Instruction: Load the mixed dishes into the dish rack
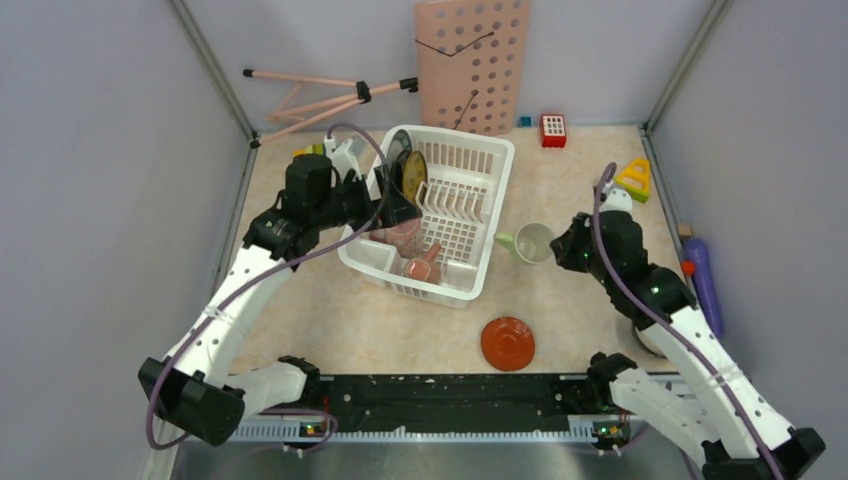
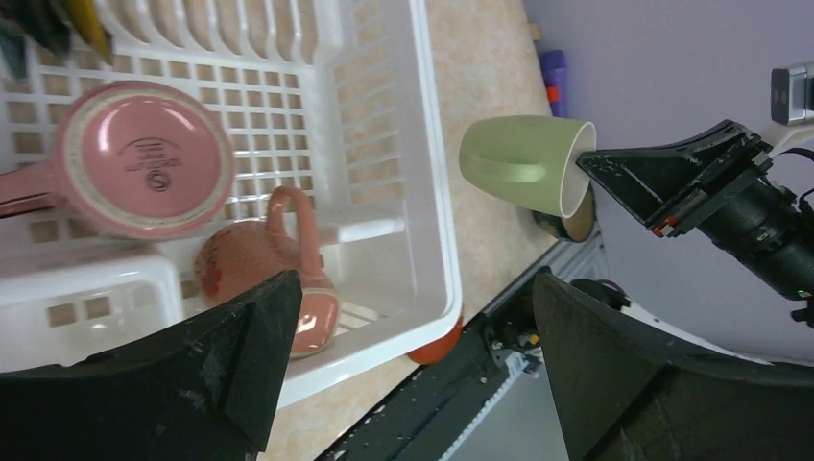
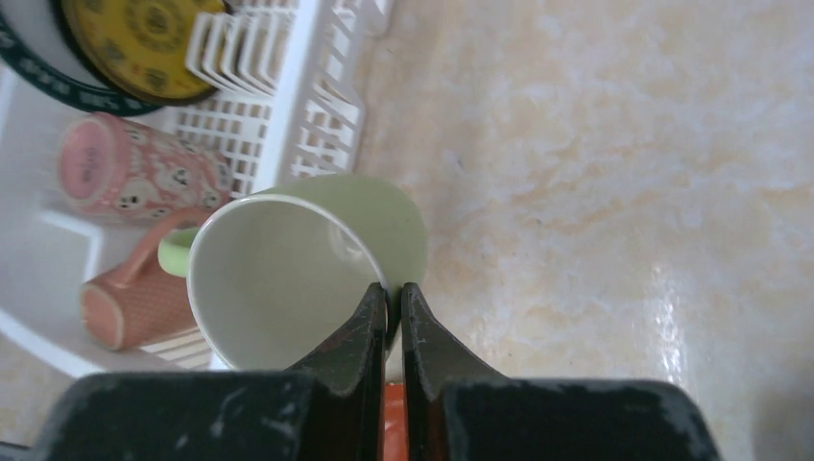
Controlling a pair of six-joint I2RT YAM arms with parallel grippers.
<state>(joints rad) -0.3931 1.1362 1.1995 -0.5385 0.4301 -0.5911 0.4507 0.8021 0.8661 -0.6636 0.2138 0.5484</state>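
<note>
The pale-green mug (image 1: 533,243) hangs tipped above the surface (image 1: 400,320) just right of the dish rack (image 1: 455,135), middle-right of the top view; the right pincer (image 3: 395,288) is closed tight on its rim wall, one finger inside the mouth, one outside; the left pincer (image 2: 411,288) hangs wide open and empty over the rack. The mug looks like glazed ceramic, so likely stiff, weighty, slick and chippable; a thin rim pinch may let it pivot, so a deep bite on the wall seems wise.
</note>
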